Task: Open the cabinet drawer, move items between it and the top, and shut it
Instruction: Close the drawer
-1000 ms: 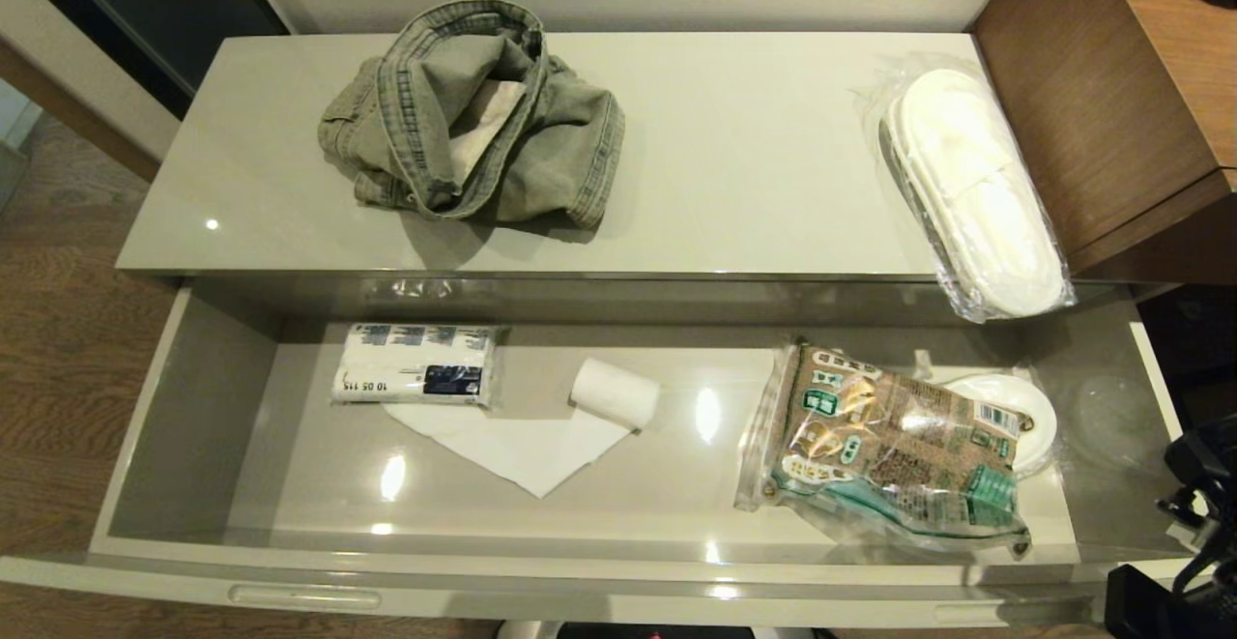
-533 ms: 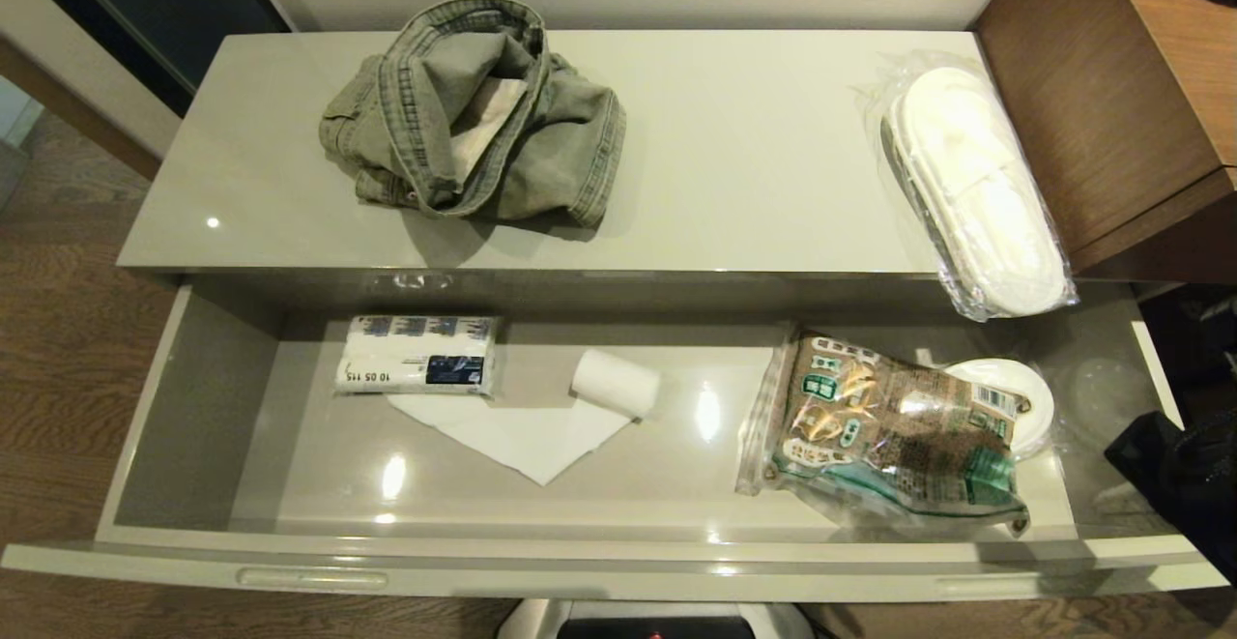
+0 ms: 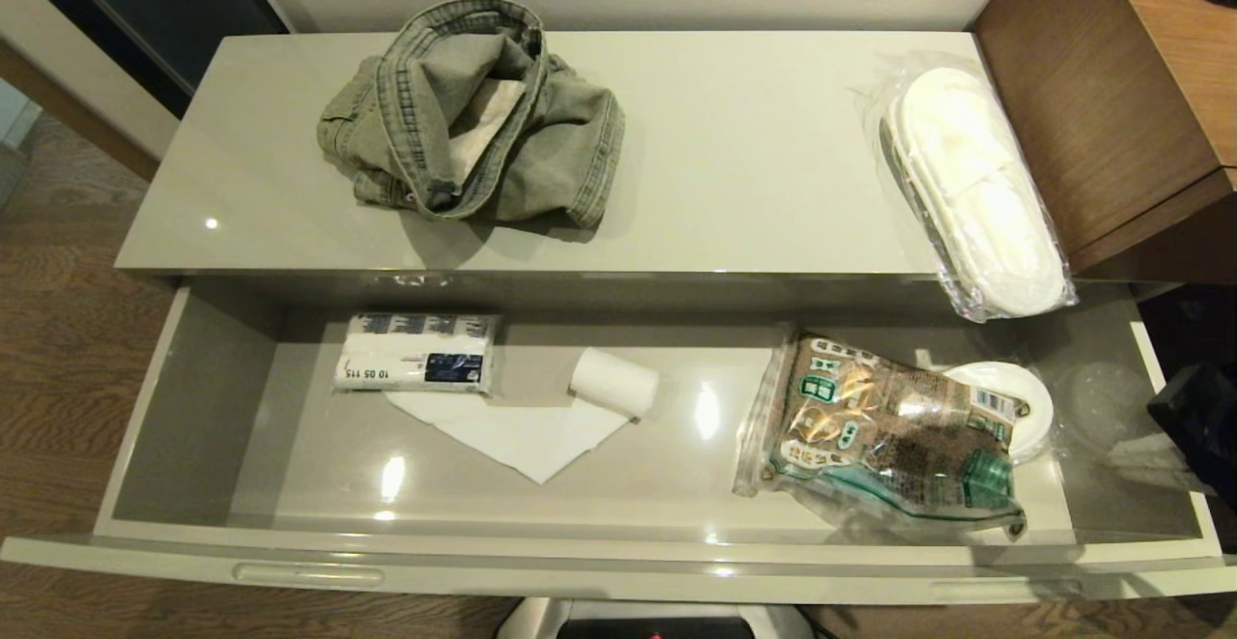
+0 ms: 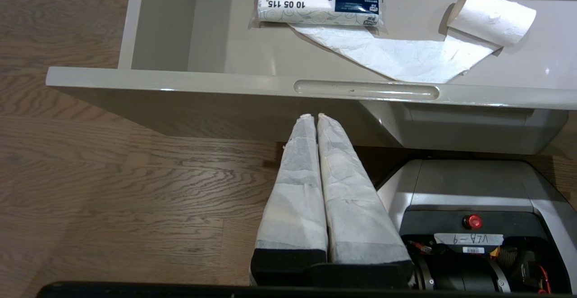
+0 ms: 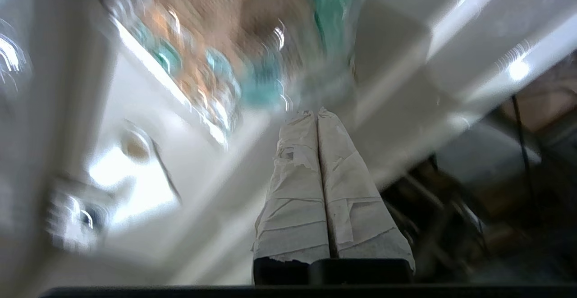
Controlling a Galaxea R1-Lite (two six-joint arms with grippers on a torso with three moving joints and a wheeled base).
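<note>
Glossy cabinet top (image 3: 754, 165) carries denim garment (image 3: 474, 117) at its back-left and wrapped slippers (image 3: 976, 194) at its right edge; drawer (image 3: 618, 562) stands open, transfers pending. Right gripper (image 5: 318, 111) closed, empty.

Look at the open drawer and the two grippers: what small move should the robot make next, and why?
Probably open the right gripper and carry it toward the wrapped slippers. The drawer is already pulled out, both items, slippers and denim garment, lie on the top, and that gripper, shut and empty, is at the drawer's right end. The left gripper is parked below the front.
</note>
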